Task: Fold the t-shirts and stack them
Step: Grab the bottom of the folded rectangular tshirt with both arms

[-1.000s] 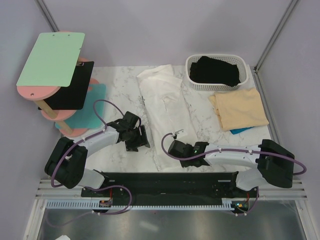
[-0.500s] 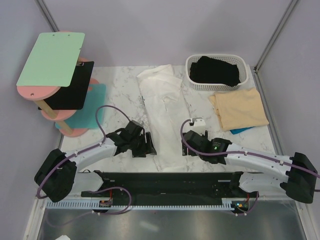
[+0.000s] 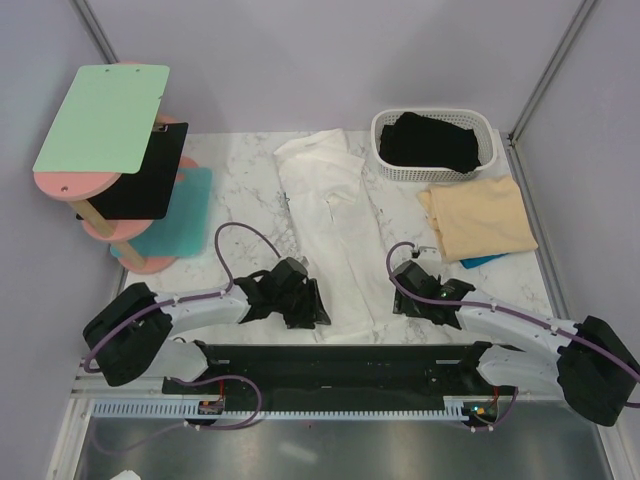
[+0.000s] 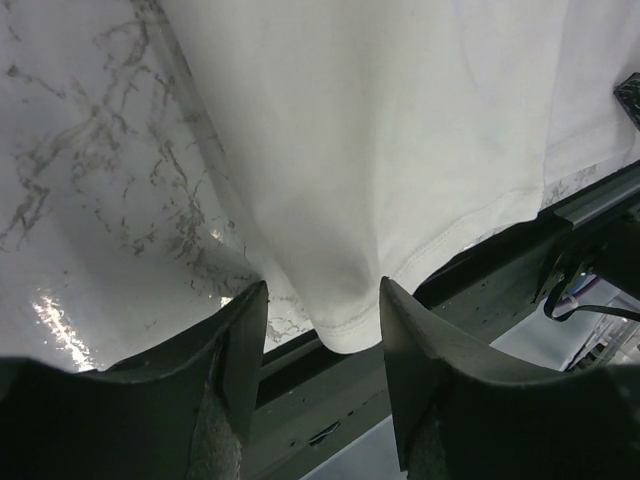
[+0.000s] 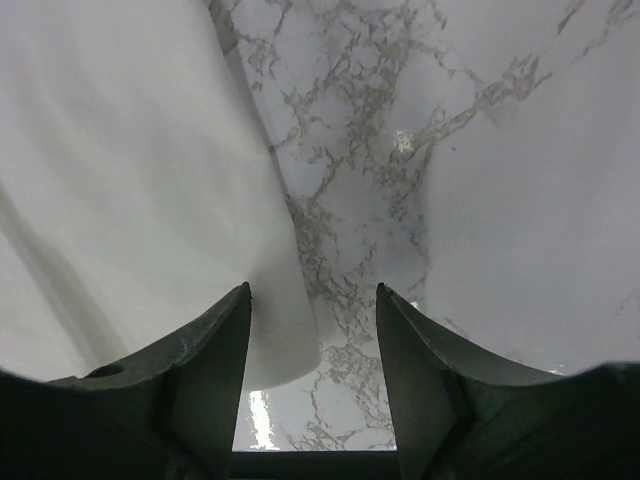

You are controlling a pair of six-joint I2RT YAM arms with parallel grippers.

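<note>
The white t-shirt (image 3: 330, 230) lies folded into a long strip down the middle of the table, plain side up with no print showing. My left gripper (image 3: 320, 311) is open at its near left hem corner. In the left wrist view that gripper (image 4: 322, 322) has the hem corner (image 4: 345, 318) between its fingers. My right gripper (image 3: 399, 292) is open just right of the strip's near end. In the right wrist view that gripper (image 5: 312, 322) has the shirt's edge (image 5: 285, 345) by its left finger. The tan t-shirt (image 3: 478, 215) lies folded at the right. The black t-shirt (image 3: 435, 140) sits in the basket.
The white lattice basket (image 3: 384, 150) stands at the back right. A blue item (image 3: 480, 261) peeks out from under the tan shirt. A pink tiered stand with green, black and teal boards (image 3: 110, 150) fills the left side. The table's near edge and a black rail (image 4: 480, 270) lie just under the shirt's hem.
My left gripper moved right and toward the near edge, reaching the shirt's hem corner. My right gripper moved right, off the white shirt to its right edge.
</note>
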